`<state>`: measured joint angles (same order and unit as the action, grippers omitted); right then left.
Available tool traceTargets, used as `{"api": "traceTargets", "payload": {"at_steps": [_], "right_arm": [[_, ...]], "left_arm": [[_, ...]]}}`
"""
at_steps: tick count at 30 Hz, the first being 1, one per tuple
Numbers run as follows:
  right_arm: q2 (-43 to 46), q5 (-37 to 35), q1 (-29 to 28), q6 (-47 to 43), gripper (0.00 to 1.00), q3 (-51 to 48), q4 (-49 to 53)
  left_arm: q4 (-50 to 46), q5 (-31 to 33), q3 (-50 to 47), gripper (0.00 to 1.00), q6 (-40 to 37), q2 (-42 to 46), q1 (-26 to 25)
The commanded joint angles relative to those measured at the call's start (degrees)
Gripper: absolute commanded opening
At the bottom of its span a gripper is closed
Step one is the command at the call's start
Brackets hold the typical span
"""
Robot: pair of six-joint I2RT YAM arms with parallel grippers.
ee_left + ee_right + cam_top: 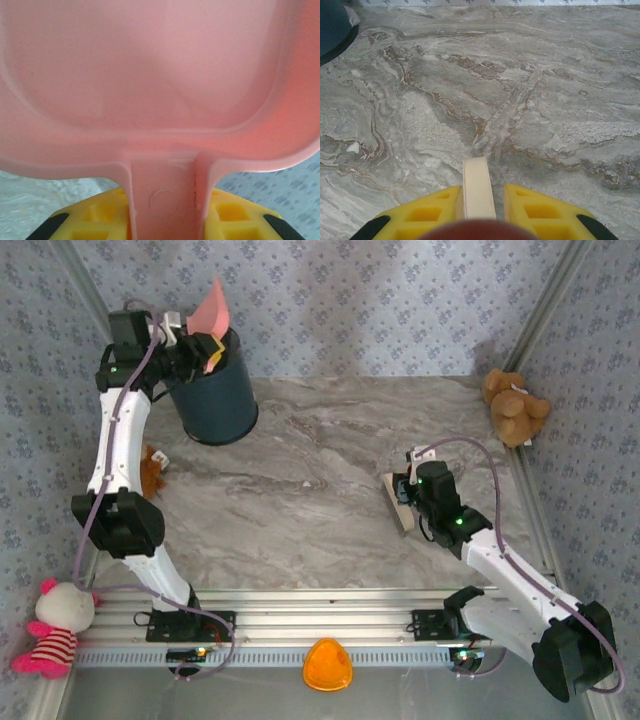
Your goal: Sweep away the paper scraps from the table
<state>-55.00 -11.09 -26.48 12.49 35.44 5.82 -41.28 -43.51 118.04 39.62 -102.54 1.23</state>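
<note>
Centre of the top view: the table (330,490), grey-beige marble veining, fills the middle of the frame; it also takes up most of the right wrist view (520,100); where the paper scraps are I cannot tell from these views.

Upper left of the top view: dark blue bin (215,400) stands on the table's far left corner; its edge shows at upper left of the right wrist view (332,25); pink dustpan (212,308) is tilted steeply above the bin's mouth.

Left gripper (205,350): jaws pressed onto the dustpan's handle; in the left wrist view the yellow fingers (100,215) sit on either side of the handle, gripper (165,210), with the pan's inside (150,65) across the upper frame.

Right gripper (405,492), right of centre: jaws drawn in on a cream flat tool (396,504); in the right wrist view the tool (477,185) shows edge-on between the yellow fingers (427,210), gripper (480,200); its tip is over the marble, contact unclear.

Outward: teddy bear (515,405) upper right, at the table's corner; small brown plush (152,470) at the left edge beside the left arm; ribbed rail (320,620) along the bottom; orange object (328,665) bottom centre, below the rail; pink-and-white plush (55,630) lower left.
</note>
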Motion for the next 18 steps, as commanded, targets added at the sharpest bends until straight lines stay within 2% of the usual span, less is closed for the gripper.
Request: {"api": "traceTargets", "payload": {"at_steps": [1,11,18], "right_arm": [[1.04,0.72,0.12,1.22,0.0,-0.09,-1.79],[1.47,0.5,0.18,1.75,0.0,-0.32,-1.94],[1.8,0.23,0.18,1.75,0.0,-0.37,-1.87]], "left_arm": [[-12.78,2.38,3.31,0.0,-13.24,-1.09,-1.51],[-24.03,13.1,5.71,0.0,-29.61,-1.17,-8.21],[-28.94,21.79,4.38,0.0,-36.99,-1.87,-13.7]]}}
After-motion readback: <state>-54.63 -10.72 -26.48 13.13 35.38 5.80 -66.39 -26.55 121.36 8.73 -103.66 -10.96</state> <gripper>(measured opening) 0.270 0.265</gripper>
